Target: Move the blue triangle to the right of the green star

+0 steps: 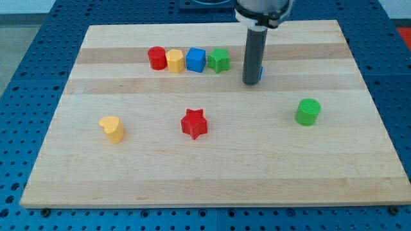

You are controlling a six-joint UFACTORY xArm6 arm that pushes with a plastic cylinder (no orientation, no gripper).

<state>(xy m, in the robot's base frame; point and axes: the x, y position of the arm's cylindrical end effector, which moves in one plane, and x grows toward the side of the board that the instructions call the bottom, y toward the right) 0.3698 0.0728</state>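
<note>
Behind my tip (mostly hidden): blue triangle, right of green star.

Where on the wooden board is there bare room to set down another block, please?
Free: the strip along the view's bottom, below the yellow heart-shaped block, red star block and green cylinder block. Crowded: the top row of red cylinder, yellow block, blue cube and green star, with my tip covering a blue block beside it.

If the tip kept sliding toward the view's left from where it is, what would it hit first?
Probably the green star, nearest in the row, though depth is unclear. My tip sits to its right, hiding most of the blue triangle.
</note>
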